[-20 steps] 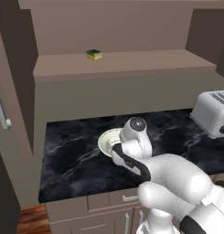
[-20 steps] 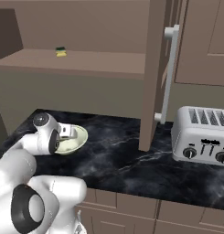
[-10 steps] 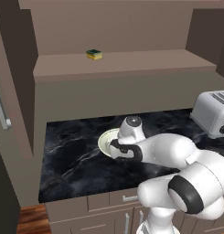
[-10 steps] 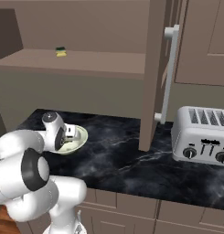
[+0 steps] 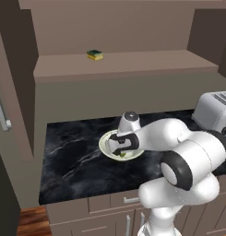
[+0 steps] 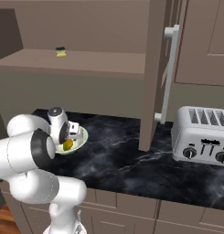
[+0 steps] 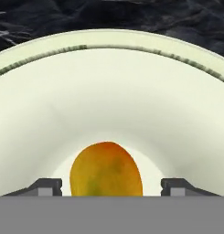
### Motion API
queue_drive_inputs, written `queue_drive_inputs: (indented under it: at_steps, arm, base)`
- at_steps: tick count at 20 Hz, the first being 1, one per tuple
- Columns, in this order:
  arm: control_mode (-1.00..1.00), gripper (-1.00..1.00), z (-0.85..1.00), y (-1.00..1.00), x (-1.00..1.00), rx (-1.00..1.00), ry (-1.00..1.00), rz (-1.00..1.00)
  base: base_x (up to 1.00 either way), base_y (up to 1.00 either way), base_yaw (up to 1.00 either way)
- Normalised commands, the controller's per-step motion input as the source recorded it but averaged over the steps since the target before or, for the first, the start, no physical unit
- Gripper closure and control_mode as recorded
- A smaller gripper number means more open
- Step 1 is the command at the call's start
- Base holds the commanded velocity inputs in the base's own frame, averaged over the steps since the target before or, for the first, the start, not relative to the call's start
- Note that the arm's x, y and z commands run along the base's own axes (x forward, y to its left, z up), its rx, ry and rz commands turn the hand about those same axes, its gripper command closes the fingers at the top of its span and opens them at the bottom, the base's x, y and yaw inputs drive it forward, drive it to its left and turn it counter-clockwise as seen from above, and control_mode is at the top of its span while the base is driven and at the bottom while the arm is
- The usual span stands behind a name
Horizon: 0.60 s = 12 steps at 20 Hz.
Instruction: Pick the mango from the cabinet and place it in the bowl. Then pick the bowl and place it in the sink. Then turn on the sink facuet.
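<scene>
Mango point(image 7: 106, 170) is lying on the floor of the cream bowl point(image 7: 109, 82), its orange-yellow skin tinged green near the middle. In the hand view the two dark finger tips point(image 7: 47, 186) are standing clear of the fruit, one on each side with pale bowl showing in the gaps, so the gripper point(image 7: 109, 187) is spread wide and gripping nothing. In the right base view the mango point(image 6: 67, 145) is showing just under the hand, inside the bowl's near wall point(image 6: 81, 139). The bowl point(image 5: 105, 144) is sitting on the black marbled counter point(image 5: 73, 161), toward its middle, with the gripper point(image 5: 121, 145) hanging low over it and the white arm bending down from the lower right of the left base view. Above the counter, the taupe cabinet point(image 5: 123, 64) is carrying a green-and-yellow sponge point(image 5: 95, 55) on its wide shelf, well apart from the bowl. A silver toaster point(image 6: 200, 139) is standing at the right end of the counter, beyond an open cabinet door point(image 6: 154, 73) with a pale bar handle point(image 6: 167, 73).
</scene>
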Motion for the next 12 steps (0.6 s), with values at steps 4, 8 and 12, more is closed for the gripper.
queue_drive_inputs:
  at_steps: [4,8,12]
  arm:
    - [-1.00,-1.00,0.02,0.00,0.00,0.00,0.00,0.00]
    - [-1.00,-1.00,0.57,0.11,-0.31,-0.01,-0.02,0.02]
    - [-1.00,-1.00,0.56,0.63,-0.79,-0.15,-0.03,0.13]
  base:
    - [0.00,0.00,0.00]
    - [0.00,0.00,0.00]
    - [0.00,0.00,0.00]
